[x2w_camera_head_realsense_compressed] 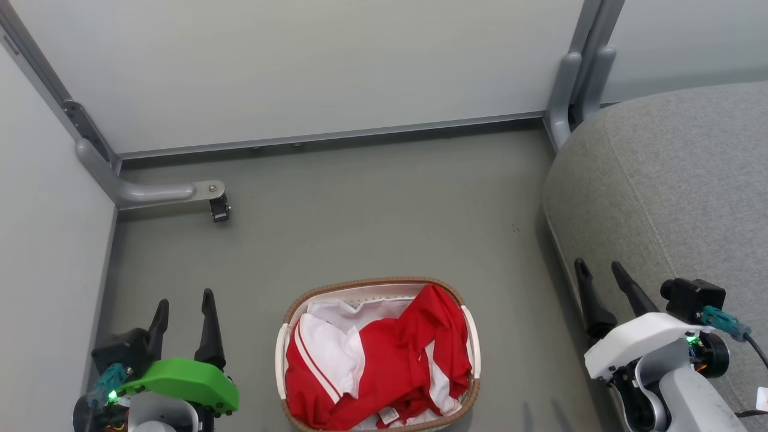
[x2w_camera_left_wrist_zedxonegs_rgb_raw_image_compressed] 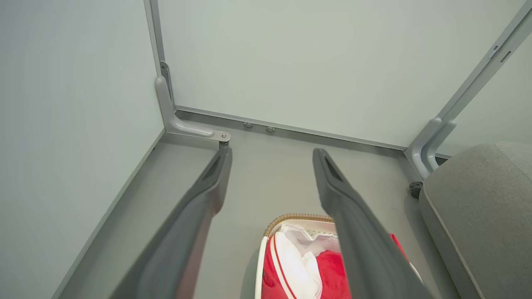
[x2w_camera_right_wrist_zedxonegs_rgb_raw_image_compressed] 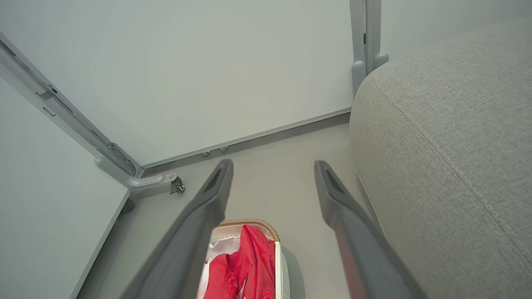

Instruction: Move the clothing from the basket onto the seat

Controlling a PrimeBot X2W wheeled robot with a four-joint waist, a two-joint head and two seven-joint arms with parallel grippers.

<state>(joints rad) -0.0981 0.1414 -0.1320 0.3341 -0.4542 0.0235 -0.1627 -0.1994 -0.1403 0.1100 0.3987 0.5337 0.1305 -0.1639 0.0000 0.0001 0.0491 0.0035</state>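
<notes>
Head view, bottom centre: the clothing [x2w_camera_head_realsense_compressed: 390, 360] lies heaped in the basket [x2w_camera_head_realsense_compressed: 372, 283], with the seat [x2w_camera_head_realsense_compressed: 678, 180] at right. The left gripper [x2w_camera_head_realsense_compressed: 185, 299] and right gripper [x2w_camera_head_realsense_compressed: 598, 264] flank it, spread and empty. No garment is lifted yet, so the next move looks like reaching down to pinch one.

basket [x2w_camera_head_realsense_compressed: 372, 281]: on the floor [x2w_camera_head_realsense_compressed: 372, 204], before the wall panel [x2w_camera_head_realsense_compressed: 300, 66]
clothing [x2w_camera_head_realsense_compressed: 396, 354]: in the basket
seat [x2w_camera_head_realsense_compressed: 678, 180]: right of the basket, apart from it

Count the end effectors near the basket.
2: the dark two-fingered left end effector left of the oval white plastic basket, the right end effector by the grey fabric seat.
</notes>
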